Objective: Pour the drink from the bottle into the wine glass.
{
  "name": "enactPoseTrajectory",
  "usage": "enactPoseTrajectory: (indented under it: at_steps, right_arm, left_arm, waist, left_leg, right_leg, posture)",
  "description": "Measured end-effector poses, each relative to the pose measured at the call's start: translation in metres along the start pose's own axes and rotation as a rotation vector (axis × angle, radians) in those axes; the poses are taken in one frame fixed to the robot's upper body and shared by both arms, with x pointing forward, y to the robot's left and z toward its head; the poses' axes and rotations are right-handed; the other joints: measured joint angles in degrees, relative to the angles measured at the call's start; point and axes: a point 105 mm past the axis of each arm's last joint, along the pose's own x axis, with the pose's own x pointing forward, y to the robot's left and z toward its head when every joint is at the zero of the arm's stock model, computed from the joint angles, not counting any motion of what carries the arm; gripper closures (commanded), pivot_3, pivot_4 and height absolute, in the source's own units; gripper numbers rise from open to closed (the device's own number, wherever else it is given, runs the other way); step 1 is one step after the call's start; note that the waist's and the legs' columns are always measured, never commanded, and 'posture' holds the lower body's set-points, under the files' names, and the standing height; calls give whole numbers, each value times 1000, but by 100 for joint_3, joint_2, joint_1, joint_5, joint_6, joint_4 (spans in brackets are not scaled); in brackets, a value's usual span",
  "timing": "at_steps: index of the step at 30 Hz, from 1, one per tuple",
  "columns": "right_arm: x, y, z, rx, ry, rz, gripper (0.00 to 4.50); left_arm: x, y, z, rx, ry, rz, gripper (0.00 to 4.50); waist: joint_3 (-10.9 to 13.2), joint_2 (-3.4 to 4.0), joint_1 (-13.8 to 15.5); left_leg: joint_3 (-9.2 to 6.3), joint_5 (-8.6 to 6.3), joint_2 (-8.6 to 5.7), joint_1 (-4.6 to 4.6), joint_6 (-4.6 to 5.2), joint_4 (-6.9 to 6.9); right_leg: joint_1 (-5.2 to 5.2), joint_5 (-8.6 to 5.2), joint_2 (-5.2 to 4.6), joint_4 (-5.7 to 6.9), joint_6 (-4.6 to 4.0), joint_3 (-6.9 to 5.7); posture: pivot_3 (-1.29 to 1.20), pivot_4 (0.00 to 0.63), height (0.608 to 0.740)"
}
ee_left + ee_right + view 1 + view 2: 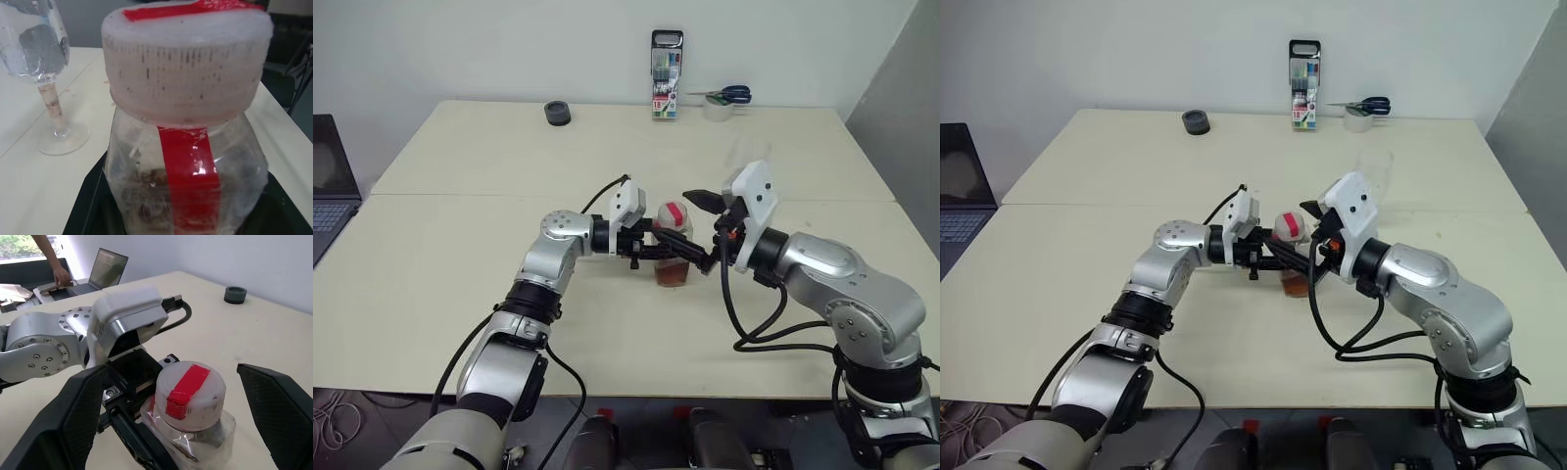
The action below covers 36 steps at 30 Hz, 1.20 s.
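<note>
So the bottle (674,245) is sitting upright near the middle of the frame in the head views, on the pale counter (460,284), a bit toward the near edge. The left gripper (690,257) comes in from the left and is clamped tight around the bottle's body, fingers nearly closed on it. You can see a bit of the reddish-brown drink (673,275) at the bottom of the bottle. The cap (190,394) looks whitish with a red strip of tape across the top, and the red label (190,176) runs down the clear side.

The right gripper (188,413) is spread wide open, one black finger (68,421) on each side of the cap, not touching it as far as I can tell. It's holding nothing.

The wine glass (41,73) shows up in the upper left of the left wrist view, standing on its foot on the counter, a little away from the bottle. In the head views it's just a faint clear shape behind the right gripper, hard to make out.

Other stuff: a dark round thing (557,114) at the far side of the counter, a pack of pens (667,73) standing against the wall at top centre, scissors (724,95) on a roll of tape (718,109) next to it, and a laptop (331,186) at the left edge. A person's arm (51,259) is reaching near the laptop in the upper left of the right wrist view.
</note>
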Motion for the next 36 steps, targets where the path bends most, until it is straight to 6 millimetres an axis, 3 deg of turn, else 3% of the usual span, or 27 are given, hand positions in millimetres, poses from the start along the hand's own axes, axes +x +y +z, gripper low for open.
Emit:
enactPoseTrajectory:
  at_steps: [7, 10, 16, 21, 28, 34, 35, 36]
  right_arm:
    - [7, -6, -3, 5, 5, -18, 0]
    - [9, -7, -5, 18, 6, -20, 607]
    - [11, -5, -7, 25, 15, 3, 2642]
    - [9, -4, -9, -16, 25, 47, 2632]
    - [-1, -6, -7, -247, 149, 412, 2632]
    - [-2, -14, -5, -246, 174, 528, 2632]
    - [-2, -14, -5, -241, 174, 526, 1908]
    - [-3, -16, -5, -230, 172, 513, 1589]
  left_arm:
    - [0, -1, 0, 19, 2, -11, 2615]
    - [0, -1, 0, 27, 6, -10, 2615]
    - [0, -1, 0, 40, 17, -8, 2616]
    - [0, -2, -1, 42, 19, -15, 2617]
    - [4, -14, -2, 86, 38, -116, 2624]
    - [7, -15, -1, 108, 47, -137, 2629]
    - [7, -15, -1, 108, 46, -137, 2629]
    - [7, -15, -1, 107, 45, -135, 2629]
  waist:
    - [0, 0, -8]
    - [0, 0, -7]
    - [0, 0, -9]
    - [0, 0, -23]
    - [1, 1, -55]
    - [1, 1, -82]
    - [1, 1, -82]
    - [1, 1, -81]
  left_leg:
    - [0, 2, 1, -38, -2, 5]
    - [-1, 2, 0, -40, -2, 5]
    - [-1, 1, 0, -41, -1, 5]
    - [-1, 1, -1, -42, -1, 6]
    - [1, 1, 0, -40, 1, 8]
    - [-3, 2, -1, -43, -2, 9]
    - [-2, 2, -3, -44, -3, 9]
    - [-2, 3, -4, -45, -3, 10]
  right_leg:
    - [-42, 0, 1, 9, -1, 0]
    - [-43, 1, 0, 8, -1, 0]
    - [-44, 1, 0, 7, -1, 0]
    - [-44, 1, 0, 7, -1, -1]
    - [-41, 0, 3, 4, 0, -3]
    - [-43, 1, -2, 5, -1, -4]
    - [-43, 1, -6, 5, -1, -4]
    - [-44, 1, -8, 5, -1, -4]
  posture:
    - [0, 150, 740]
    - [0, 150, 740]
    - [0, 150, 740]
    - [0, 150, 740]
    - [0, 150, 740]
    - [0, 150, 740]
    - [0, 150, 740]
    - [0, 150, 740]
